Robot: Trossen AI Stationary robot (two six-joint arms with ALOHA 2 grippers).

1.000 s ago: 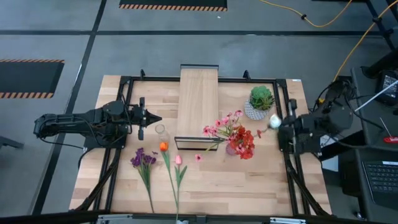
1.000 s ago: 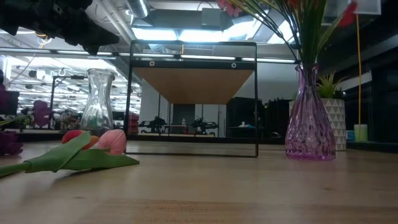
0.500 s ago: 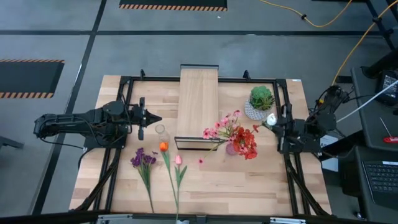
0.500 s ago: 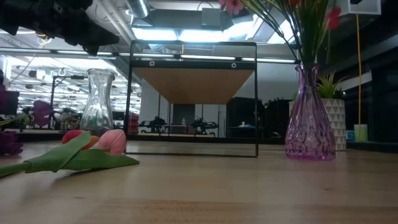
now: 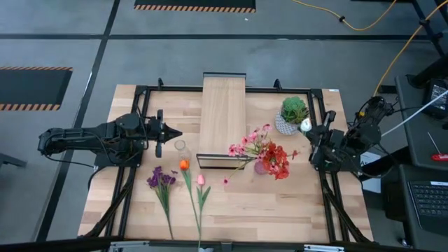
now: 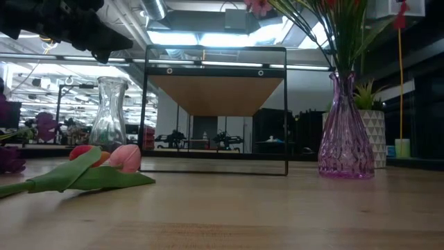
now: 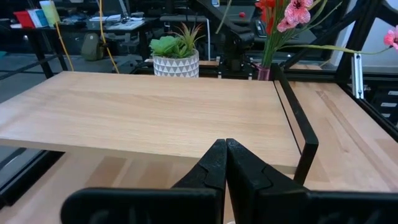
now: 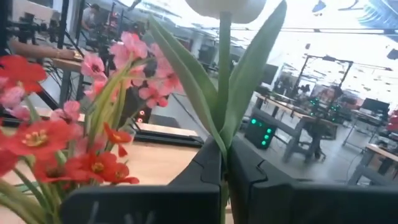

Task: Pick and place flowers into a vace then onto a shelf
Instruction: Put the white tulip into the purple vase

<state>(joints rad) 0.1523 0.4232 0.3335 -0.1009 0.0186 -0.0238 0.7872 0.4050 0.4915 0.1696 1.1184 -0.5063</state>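
My right gripper (image 5: 311,134) hovers at the table's right side, shut on the white-bud flower (image 5: 305,126), close to the purple vase (image 5: 261,166). That vase (image 6: 345,132) stands on the table and holds the pink blossoms (image 5: 248,142) and red blooms (image 5: 276,159). The purple cluster (image 5: 161,179), orange tulip (image 5: 184,165) and pink tulip (image 5: 201,180) lie flat on the near left. A clear vase (image 5: 181,147) stands by the shelf (image 5: 224,115). My left gripper (image 5: 175,133) waits shut beside the shelf's left side. My right gripper pinches the white-bud flower by its green stem (image 8: 222,158), just below the leaves, between the two shut fingers. The flower is lifted clear of the table. Its white bud (image 8: 225,6) and leaves reach out past the fingertips.
A round green plant in a white patterned pot (image 5: 294,115) stands just beyond the right gripper. The shelf's dark-framed hollow end (image 6: 215,111) faces the table's near edge. A small pink bloom (image 5: 225,180) reaches out on a long stem from the purple vase, above the bare wood near the table's middle.
My right gripper, still shut on the white-bud flower, has turned and carried the bud a little toward the table's far edge, closer to the potted plant. The left arm and the flowers on the table have kept still.
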